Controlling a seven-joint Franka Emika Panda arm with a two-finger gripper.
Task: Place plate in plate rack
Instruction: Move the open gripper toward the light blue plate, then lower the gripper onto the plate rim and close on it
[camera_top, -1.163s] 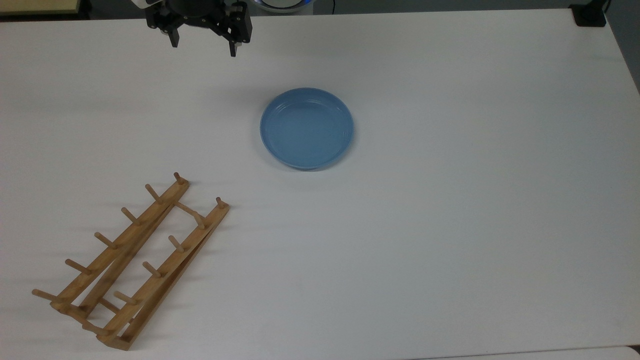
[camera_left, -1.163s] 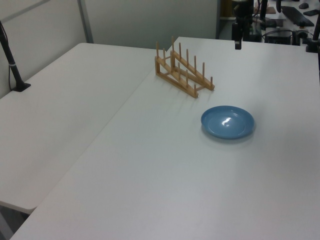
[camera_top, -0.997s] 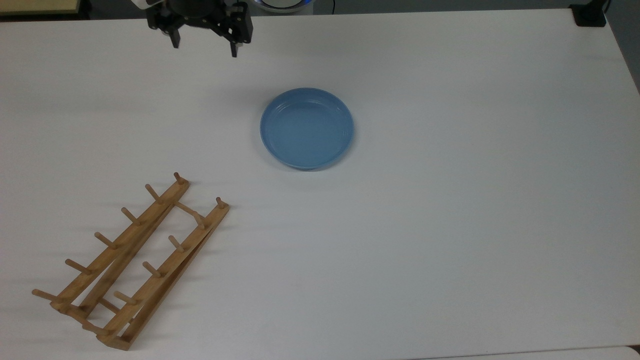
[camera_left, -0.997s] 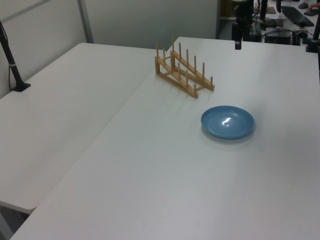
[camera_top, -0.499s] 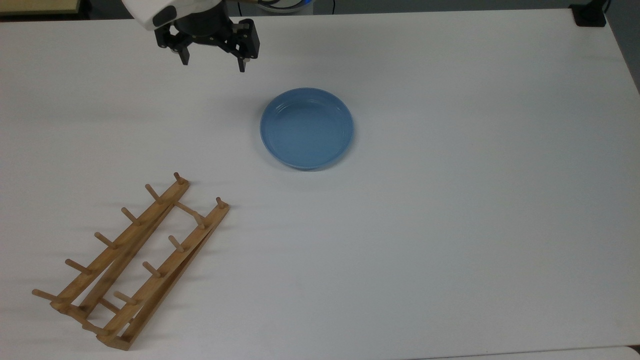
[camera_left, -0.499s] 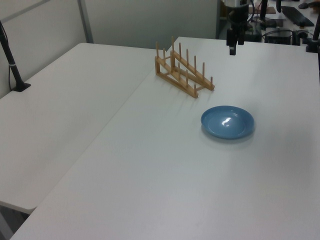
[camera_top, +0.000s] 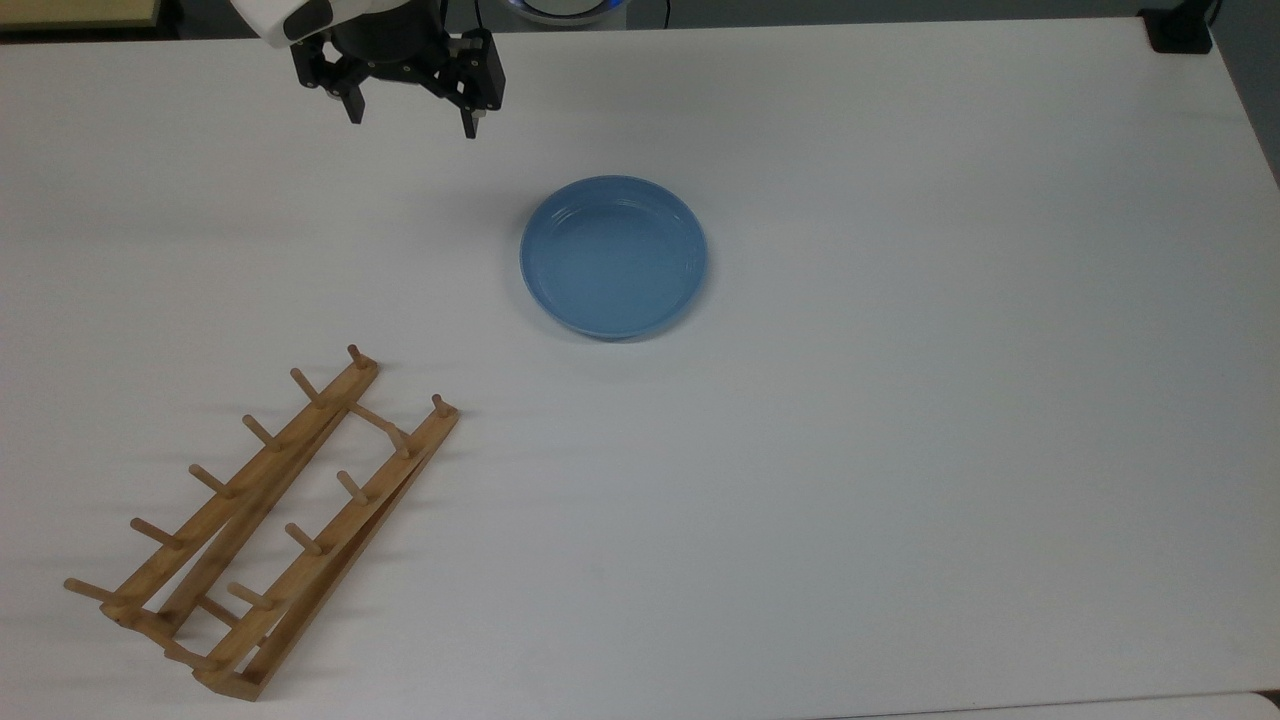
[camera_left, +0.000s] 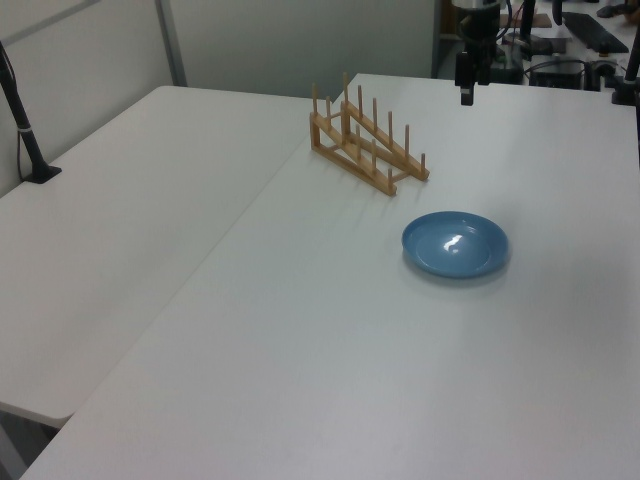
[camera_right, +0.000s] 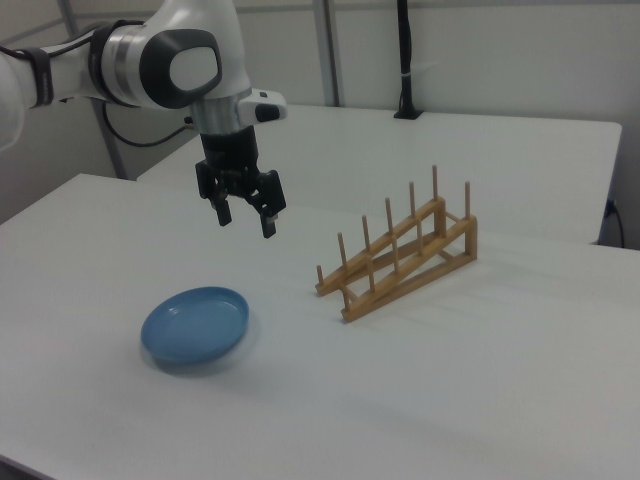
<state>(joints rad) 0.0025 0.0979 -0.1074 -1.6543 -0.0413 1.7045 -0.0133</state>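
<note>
Here, the plate rack (camera_top: 262, 520) stands empty at the near corner of the white worktop (camera_top: 900, 450) in the top view, pegs upright and slots free, seemingly set out to take a dish on edge. Beyond it the blue plate (camera_top: 613, 256) lies flat and face up, well apart from the rack, rim exposed all round for a likely edge grasp. Farthest back, the end effector (camera_top: 412, 117) hangs above the worktop with its fingers (camera_right: 269, 226) spread wide and nothing between them. In the top view the arm is cut off by the frame's upper edge; in the left view, the plate's faint rings are lost in glare.
</note>
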